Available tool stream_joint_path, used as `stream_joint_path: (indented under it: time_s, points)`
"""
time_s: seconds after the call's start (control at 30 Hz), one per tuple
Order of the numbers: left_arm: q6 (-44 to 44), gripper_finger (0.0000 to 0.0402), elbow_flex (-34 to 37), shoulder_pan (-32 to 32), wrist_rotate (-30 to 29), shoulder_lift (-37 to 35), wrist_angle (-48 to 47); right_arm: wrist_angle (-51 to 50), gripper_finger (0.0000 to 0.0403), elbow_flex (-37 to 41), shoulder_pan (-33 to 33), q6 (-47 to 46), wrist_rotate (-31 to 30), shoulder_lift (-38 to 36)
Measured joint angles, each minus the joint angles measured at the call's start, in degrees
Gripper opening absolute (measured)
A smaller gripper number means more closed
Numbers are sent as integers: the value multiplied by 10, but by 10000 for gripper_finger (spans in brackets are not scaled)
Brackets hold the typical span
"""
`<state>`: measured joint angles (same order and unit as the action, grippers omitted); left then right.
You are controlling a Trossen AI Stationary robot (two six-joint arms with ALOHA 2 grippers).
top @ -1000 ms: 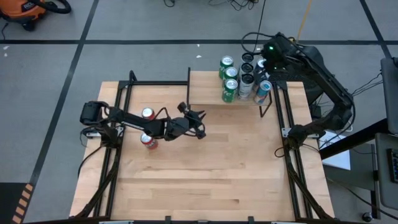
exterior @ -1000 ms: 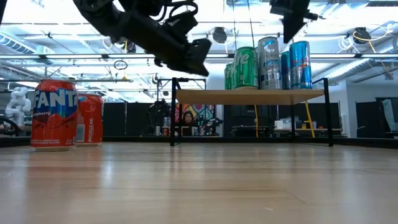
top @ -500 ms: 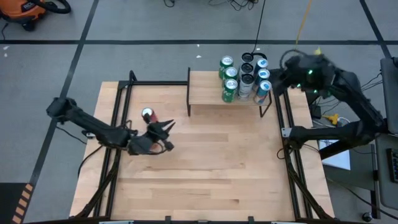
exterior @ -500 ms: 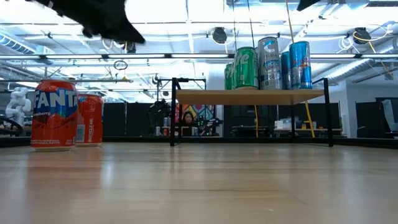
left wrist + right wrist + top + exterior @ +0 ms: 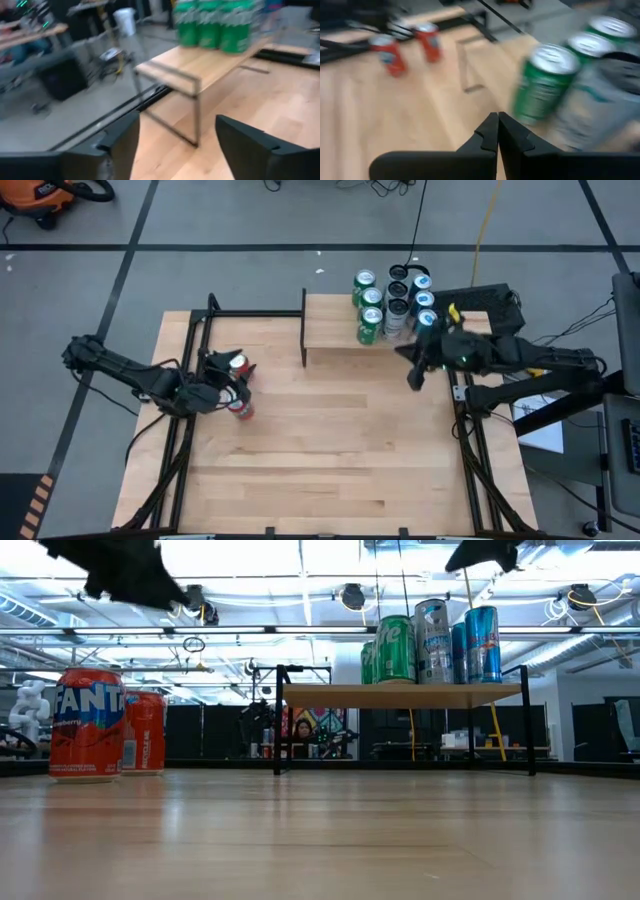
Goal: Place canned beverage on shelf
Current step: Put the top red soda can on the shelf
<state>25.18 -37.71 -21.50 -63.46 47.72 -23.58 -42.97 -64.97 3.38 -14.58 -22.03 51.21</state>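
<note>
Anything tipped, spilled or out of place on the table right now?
Nothing stands out. The cans on the shelf stand upright, clustered at its right end, and the two red cans stand upright on the tabletop. No spill shows.

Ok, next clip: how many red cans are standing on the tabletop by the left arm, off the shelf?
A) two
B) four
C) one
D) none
A: the high view shows two red cans on the tabletop beside the left gripper, while the shelf carries only green, silver and blue cans.
</note>
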Motion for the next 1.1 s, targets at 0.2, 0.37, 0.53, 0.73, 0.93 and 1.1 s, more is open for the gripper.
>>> stream_joint_path:
  time_s: [0.2, 0.37, 0.53, 0.73, 0.93, 1.1]
  points:
    - [181, 312, 0, 57, 23, 0, -180, 154, 0, 104, -100, -11, -5, -12]
    - [241, 349, 0, 95, 69, 6, -221, 268, 0, 181, -176, -19, -5, 5]
    - [270, 382, 4, 135, 80, 31, -227, 372, 0, 237, -252, -19, -47, 30]
    - [364, 399, 28, 186, 114, 93, -236, 400, 0, 270, -335, -67, -163, 62]
    - [413, 400, 34, 208, 130, 148, -233, 400, 0, 288, -382, -122, -236, 84]
    - [450, 400, 34, 216, 130, 190, -233, 400, 0, 293, -398, -142, -312, 100]
